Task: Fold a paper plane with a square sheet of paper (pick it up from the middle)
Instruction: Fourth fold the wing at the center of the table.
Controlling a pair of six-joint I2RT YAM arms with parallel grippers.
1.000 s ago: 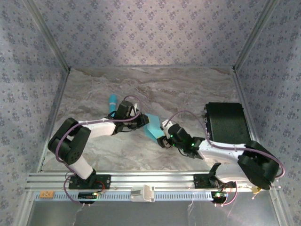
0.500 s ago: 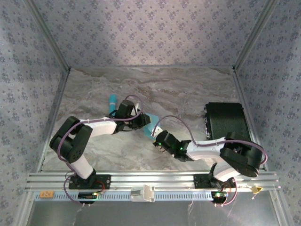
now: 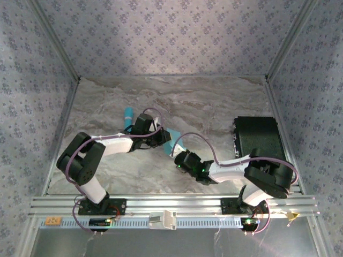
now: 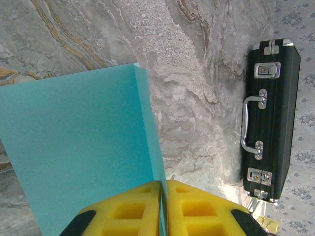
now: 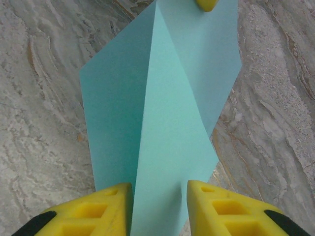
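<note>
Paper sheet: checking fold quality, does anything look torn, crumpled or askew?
No tears or crumpling. The sheet stands tented along one sharp crease, pinched by the left gripper, its ridge between the open fingers of the right gripper.

From above, most of the square sheet of paper (image 3: 172, 141) is hidden, its shape seemingly too small to tell.

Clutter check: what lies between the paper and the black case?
Bare tabletop separates the sheet of paper from the black case in the left wrist view; the top view adds a purple cable overhead.
</note>
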